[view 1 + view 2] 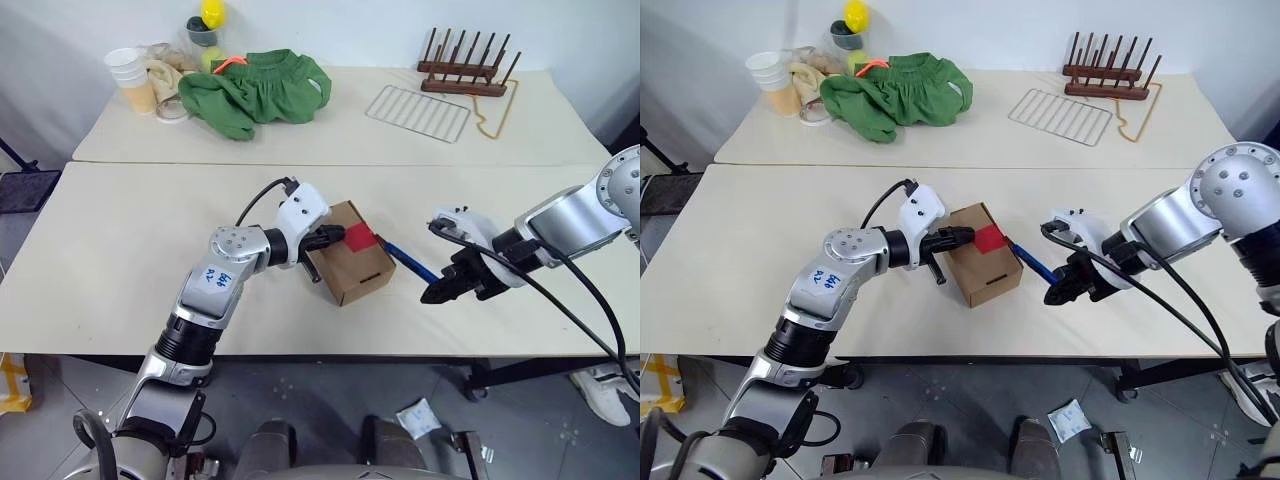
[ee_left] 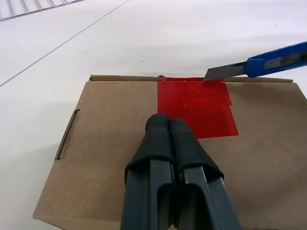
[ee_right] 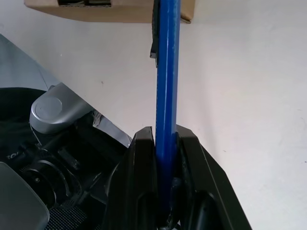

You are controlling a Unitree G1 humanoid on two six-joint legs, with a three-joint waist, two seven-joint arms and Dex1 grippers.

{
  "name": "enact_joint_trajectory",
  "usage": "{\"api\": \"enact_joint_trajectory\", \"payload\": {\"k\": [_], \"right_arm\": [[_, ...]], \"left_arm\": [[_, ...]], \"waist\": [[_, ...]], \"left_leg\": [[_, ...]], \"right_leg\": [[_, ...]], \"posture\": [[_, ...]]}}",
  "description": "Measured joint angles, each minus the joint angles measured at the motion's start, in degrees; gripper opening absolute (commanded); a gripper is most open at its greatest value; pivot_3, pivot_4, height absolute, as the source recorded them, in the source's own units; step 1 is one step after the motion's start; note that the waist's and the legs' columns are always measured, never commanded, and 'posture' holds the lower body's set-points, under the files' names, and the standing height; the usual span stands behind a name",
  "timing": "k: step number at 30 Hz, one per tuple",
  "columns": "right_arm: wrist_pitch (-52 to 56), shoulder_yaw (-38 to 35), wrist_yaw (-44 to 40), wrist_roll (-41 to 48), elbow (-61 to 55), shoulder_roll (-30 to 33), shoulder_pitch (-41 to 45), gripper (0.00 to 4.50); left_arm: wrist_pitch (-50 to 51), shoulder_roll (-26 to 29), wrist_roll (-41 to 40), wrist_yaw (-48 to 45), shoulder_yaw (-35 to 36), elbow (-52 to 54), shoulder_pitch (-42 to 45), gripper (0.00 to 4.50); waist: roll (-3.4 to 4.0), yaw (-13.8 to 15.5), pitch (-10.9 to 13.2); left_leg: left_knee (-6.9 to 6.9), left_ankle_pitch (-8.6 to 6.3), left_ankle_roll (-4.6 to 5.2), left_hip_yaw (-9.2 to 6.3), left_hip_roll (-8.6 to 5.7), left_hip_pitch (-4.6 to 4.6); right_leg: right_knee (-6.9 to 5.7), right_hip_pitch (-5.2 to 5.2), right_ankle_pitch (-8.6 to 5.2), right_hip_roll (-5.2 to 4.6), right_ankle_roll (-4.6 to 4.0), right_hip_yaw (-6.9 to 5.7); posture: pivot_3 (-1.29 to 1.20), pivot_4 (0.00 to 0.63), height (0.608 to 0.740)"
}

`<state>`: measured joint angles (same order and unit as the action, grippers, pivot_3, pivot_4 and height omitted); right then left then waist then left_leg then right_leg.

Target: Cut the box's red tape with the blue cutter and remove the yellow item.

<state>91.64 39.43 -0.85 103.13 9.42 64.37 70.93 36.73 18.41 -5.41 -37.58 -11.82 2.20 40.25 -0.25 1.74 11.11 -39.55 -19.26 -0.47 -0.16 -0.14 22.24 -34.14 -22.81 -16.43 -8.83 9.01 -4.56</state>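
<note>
The brown cardboard box [image 1: 352,268] sits near the front of the table, closed, with the red tape [image 2: 199,105] across its top seam. My left gripper [image 2: 165,125] is shut, its fingertips resting on the box top right beside the tape. To the right of the box, my right gripper [image 3: 165,139] is shut on the blue cutter [image 3: 166,72]. The cutter [image 1: 405,258] slants toward the box, and its bared blade tip [image 2: 213,73] touches the tape's far edge at the seam. The yellow item is in view on the far table.
On the far table lie a green cloth [image 1: 262,88], a stack of cups [image 1: 130,75], a yellow ball-like object [image 1: 212,12], a wire grid [image 1: 418,112] and a wooden rack [image 1: 465,75]. Bare tabletop [image 1: 130,260] surrounds the box.
</note>
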Motion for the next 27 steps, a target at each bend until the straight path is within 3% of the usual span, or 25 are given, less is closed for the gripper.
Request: {"api": "enact_joint_trajectory", "payload": {"k": [16,27], "right_arm": [[0.1,0.8,1.7,4.2,-1.7,3.0,-0.5,0.15],[0.6,0.4,3.6,5.0,-0.8,1.1,-1.6,0.15]], "left_arm": [[0.0,0.0,0.0,0.2,0.1,0.1,-0.1,0.0],[0.0,0.1,-0.1,0.4,0.4,0.4,-0.4,0.0]], "waist": [[0.0,0.0,0.0],[0.0,-0.1,0.0]], "left_leg": [[0.0,0.0,0.0,0.0,0.0,0.01],[-0.01,0.0,0.0,0.0,0.01,0.0]], "right_leg": [[0.01,0.0,0.0,0.0,0.0,0.0],[0.0,0.0,0.0,0.0,-0.01,0.0]], "posture": [[0.0,0.15,0.74],[0.0,0.15,0.74]]}}
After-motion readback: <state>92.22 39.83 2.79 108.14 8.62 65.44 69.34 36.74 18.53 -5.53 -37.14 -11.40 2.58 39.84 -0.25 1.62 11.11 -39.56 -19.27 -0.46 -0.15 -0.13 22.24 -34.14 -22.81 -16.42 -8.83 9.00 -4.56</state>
